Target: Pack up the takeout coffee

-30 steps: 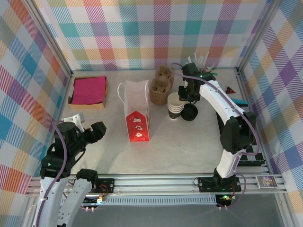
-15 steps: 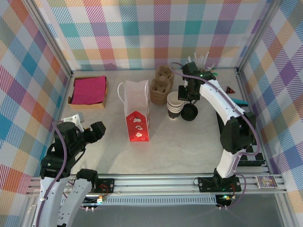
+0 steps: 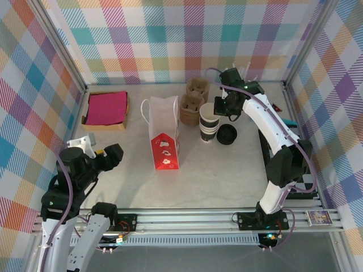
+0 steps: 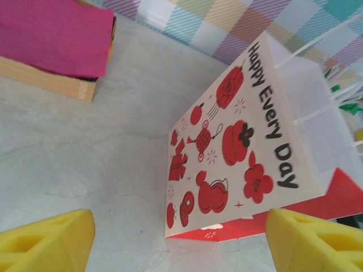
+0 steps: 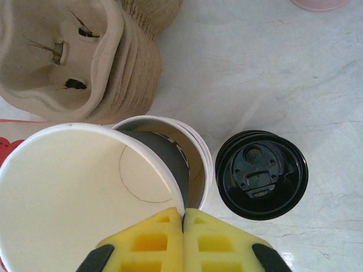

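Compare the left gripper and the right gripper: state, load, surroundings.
The left gripper stands open; the right gripper is shut. The left gripper holds nothing; the right gripper pinches the rim of a lidless paper cup. The left gripper faces the paper bag, apart from it; the right gripper hangs over a second cup. Both have yellow fingers.

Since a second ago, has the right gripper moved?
Yes. The right gripper shifted away from the black lid, toward the back wall, jaws shut on a cup rim.

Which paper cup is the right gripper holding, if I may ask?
The top cup, raised above the stack; the right gripper pinches its rim.
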Controlling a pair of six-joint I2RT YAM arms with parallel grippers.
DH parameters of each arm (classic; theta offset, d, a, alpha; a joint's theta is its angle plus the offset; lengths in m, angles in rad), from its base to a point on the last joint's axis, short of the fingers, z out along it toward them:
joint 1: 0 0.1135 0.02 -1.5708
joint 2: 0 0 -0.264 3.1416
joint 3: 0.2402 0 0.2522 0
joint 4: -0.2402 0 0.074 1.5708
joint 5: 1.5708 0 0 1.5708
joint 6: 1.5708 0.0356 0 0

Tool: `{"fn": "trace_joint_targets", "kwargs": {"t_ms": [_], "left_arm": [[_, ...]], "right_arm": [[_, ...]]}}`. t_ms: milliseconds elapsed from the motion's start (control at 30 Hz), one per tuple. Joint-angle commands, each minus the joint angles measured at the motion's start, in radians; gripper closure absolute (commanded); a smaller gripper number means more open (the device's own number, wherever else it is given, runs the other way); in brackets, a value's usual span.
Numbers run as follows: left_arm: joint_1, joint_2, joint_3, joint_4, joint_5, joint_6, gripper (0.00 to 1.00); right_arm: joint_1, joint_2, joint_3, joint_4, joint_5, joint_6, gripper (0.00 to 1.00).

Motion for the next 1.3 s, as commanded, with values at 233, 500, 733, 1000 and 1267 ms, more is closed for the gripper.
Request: {"fn": "trace_joint_targets", "kwargs": {"t_ms": [233,500,733,1000,1267], "left_arm": [[-0.008,-0.009,0.084,-0.030,0.023,0.033,0.22],[-0.008,-0.038,0.116,0.013,0.111,0.057,0.22],[-0.009,-0.089,0.140,0.178,0.399,0.032,0.23],[-0.008,-0.061,0.185,0.229,0.680,-0.081,0.28],[-0.003,-0.109,0.059,0.364,0.726,-0.191,0.32]], "right_arm": [[0.017,-0.078,0.096,-0.072,-0.006,-0.002,0.95],[0.020,-0.134,0.181,-0.129,-0.008,-0.002,0.96],[0.032,-0.242,0.157,-0.192,0.003,-0.008,0.95],[0.034,-0.428,0.002,-0.239,-0.032,-0.001,0.95],[0.071,-0.508,-0.231,-0.233,-0.077,0.005,0.95]]}}
